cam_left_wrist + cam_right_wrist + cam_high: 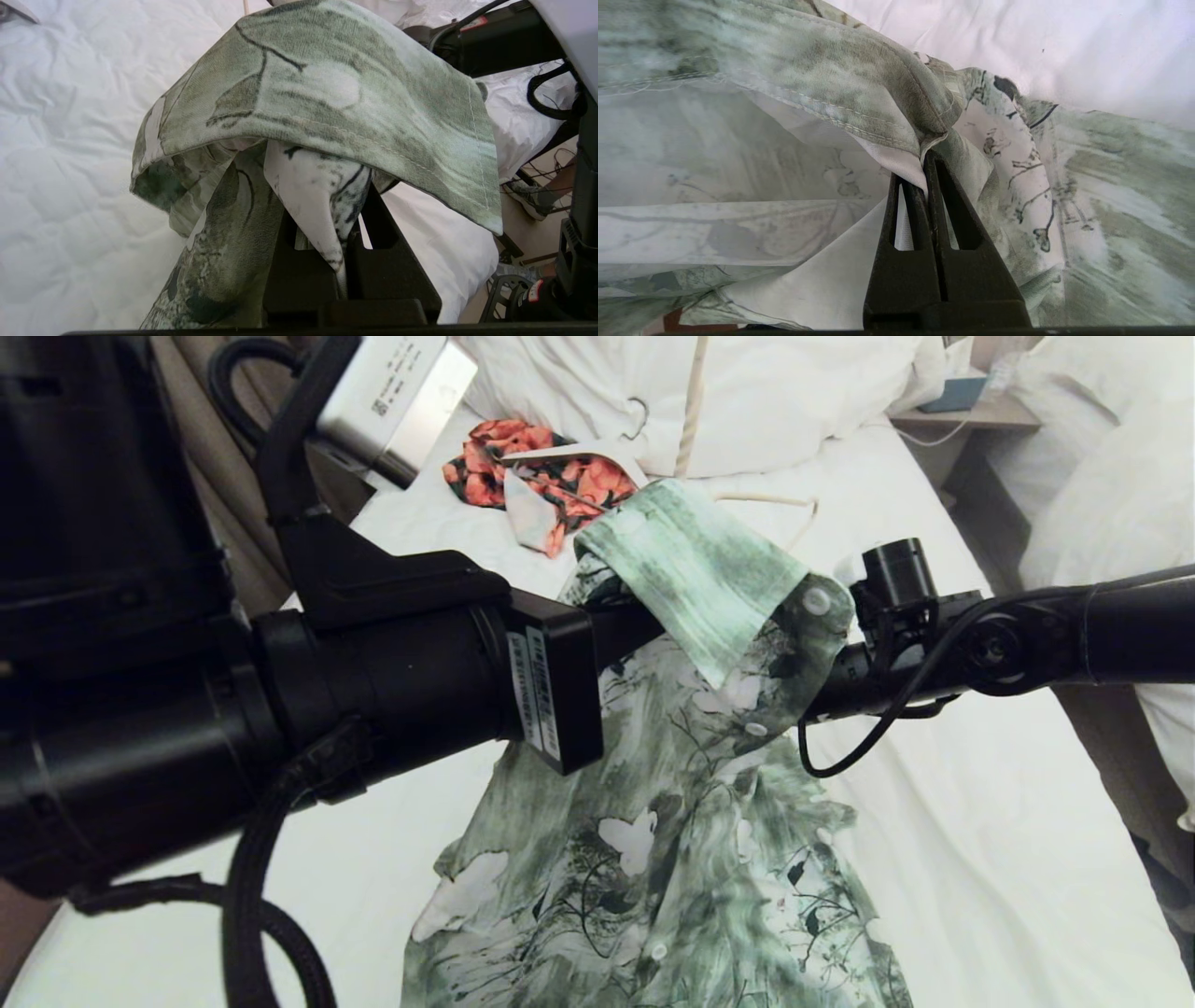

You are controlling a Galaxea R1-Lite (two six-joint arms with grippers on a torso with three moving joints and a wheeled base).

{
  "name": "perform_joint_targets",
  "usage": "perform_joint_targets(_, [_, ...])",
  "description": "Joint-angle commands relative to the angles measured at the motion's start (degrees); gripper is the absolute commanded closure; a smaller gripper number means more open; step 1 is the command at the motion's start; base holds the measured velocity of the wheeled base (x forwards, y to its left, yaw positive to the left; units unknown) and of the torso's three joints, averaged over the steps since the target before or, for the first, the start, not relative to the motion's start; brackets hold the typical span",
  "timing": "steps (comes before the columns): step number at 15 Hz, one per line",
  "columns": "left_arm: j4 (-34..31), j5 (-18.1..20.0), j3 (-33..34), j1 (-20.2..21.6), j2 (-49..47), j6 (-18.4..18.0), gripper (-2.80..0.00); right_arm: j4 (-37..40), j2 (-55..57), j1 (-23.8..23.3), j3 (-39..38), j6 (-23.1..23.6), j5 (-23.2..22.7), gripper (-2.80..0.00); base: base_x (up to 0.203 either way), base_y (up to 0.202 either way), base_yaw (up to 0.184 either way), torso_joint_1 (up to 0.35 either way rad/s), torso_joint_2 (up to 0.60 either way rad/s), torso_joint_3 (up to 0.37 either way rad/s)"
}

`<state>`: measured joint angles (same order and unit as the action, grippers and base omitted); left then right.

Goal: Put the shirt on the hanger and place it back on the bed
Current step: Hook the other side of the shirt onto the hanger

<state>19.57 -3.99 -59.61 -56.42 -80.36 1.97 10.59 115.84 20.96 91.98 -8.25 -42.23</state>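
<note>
Shirt [672, 840] | pinched by left gripper [343, 261]; right gripper [927, 172]

My shirt [653, 859] drapes over both my claws in the head view, hiding their tips. Its hem runs off the lower edge. My left arm [233, 709] blocks part of the bed [980, 859].
</note>
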Motion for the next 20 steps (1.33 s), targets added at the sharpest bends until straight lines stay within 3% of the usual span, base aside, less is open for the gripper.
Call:
perform_joint_targets(1, [0.12,-0.06,0.02,-0.01,-0.32,0.06,0.00,0.05,-1.09,-0.60,0.05,-0.52,-0.22,0.00,0.000,0.000,0.000,0.000,0.00,0.000])
perform_joint_targets(8, [0.12,-0.05,0.28,-0.52,-4.22,0.43,0.00,-0.21,-4.08,-7.19,-0.41,-9.45,1.96,0.00,0.000,0.000,0.000,0.000,0.00,0.000])
perform_joint_targets(20, [-3.31,-0.14,-0.29,-2.25,-7.53,1.81,0.00,-0.26,-4.92,-14.33,0.17,-9.77,2.51,0.00,0.000,0.000,0.000,0.000,0.00,0.000])
